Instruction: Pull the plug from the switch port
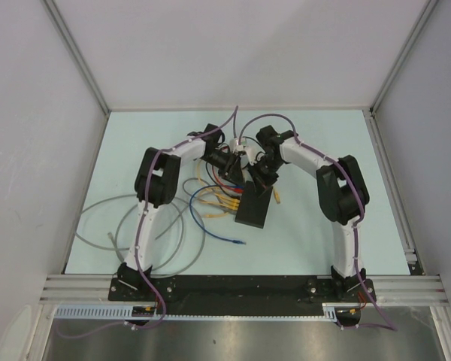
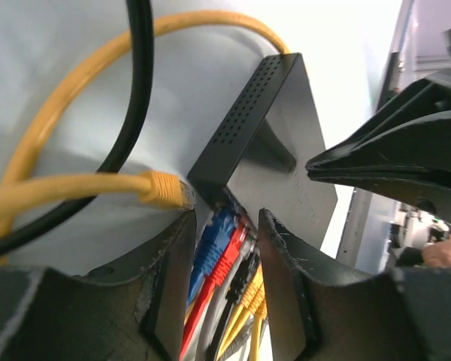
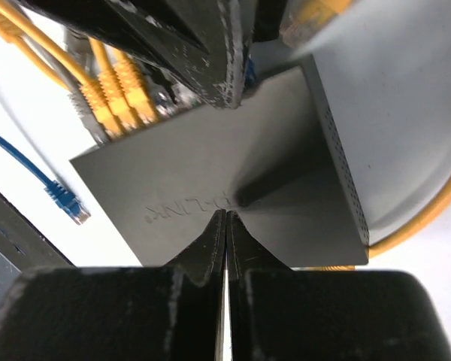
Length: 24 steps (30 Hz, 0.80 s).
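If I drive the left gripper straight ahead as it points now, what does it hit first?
Probably the blue plug and red plug between the open fingers of the left gripper, then the port edge of the switch behind them; depth is unclear.

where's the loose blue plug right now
In the top view, the loose blue plug lies on the table, just nearer the arm bases than the switch and slightly to its left.

You've got one switch (image 1: 255,209) on one bench (image 1: 323,241), two tools over it, left end effector (image 2: 225,226) and right end effector (image 3: 227,218), three yellow plugs (image 3: 120,94) side by side, one loose blue cable (image 1: 218,235), one grey cable (image 1: 98,218).
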Motion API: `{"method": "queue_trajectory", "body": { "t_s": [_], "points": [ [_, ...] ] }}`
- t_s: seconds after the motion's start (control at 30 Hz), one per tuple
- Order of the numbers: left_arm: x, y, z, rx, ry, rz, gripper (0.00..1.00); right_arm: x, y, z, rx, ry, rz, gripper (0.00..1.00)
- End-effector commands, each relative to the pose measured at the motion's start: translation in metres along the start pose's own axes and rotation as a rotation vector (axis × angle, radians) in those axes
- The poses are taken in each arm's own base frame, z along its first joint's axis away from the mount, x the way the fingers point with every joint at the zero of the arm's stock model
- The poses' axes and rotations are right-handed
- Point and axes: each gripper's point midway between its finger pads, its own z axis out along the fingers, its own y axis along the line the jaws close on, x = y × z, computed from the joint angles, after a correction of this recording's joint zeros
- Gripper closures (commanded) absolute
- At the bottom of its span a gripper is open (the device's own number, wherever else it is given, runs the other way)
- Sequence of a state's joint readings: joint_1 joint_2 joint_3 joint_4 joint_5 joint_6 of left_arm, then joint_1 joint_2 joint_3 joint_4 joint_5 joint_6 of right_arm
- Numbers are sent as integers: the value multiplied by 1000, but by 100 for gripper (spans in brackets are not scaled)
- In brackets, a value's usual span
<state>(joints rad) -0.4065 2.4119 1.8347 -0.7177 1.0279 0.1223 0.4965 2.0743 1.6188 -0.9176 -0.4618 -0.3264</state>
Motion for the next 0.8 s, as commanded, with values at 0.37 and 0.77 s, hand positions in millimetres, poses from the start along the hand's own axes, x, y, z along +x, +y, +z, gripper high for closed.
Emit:
{"method": "queue_trajectory", "body": {
  "t_s": [0.37,0.77],
  "points": [
    [2,-2,8,23,13,-6,59,12,0,10,-22,28,33,100],
    [28,5,11,-2,111,-12,62,11,0,11,-16,23,29,99]
  ]
}}
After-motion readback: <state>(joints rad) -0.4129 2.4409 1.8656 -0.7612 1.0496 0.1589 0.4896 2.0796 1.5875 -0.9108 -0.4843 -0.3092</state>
